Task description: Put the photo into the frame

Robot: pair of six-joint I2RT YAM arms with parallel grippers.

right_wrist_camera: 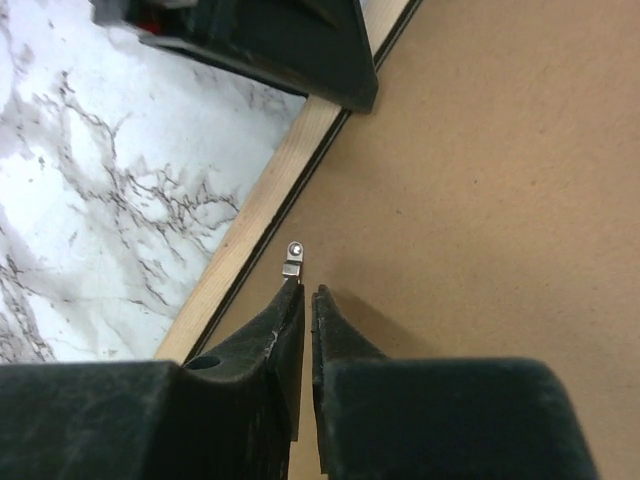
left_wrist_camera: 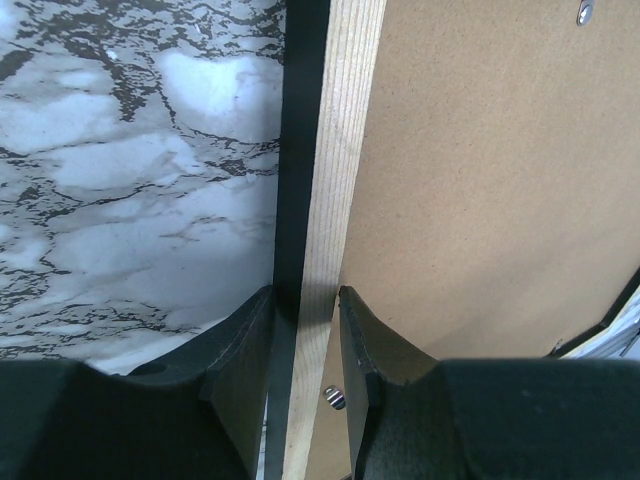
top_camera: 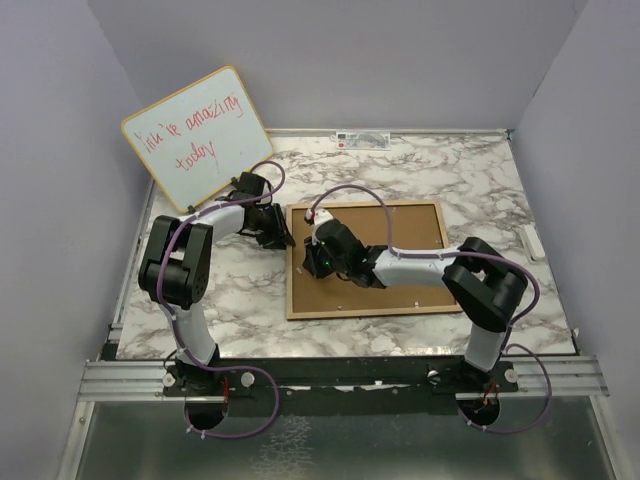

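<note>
The frame (top_camera: 370, 312) lies flat on the marble table, light wood face up, with a plain brown board (top_camera: 400, 250) filling it. The photo is not in view. My left gripper (top_camera: 284, 238) is shut on the frame's left rail (left_wrist_camera: 335, 150), one finger on the black outer edge and one on the inner edge beside the board (left_wrist_camera: 500, 180). My right gripper (right_wrist_camera: 308, 292) is shut and empty, its tips resting low over the board (right_wrist_camera: 480, 180), right next to a small metal tab (right_wrist_camera: 294, 256) near the left rail (right_wrist_camera: 250, 230).
A wood-edged whiteboard (top_camera: 198, 135) with red handwriting leans at the back left. Another metal tab (left_wrist_camera: 334, 397) shows between the left fingers. Grey walls close the table on three sides. Marble table top (top_camera: 440, 165) lies behind the frame.
</note>
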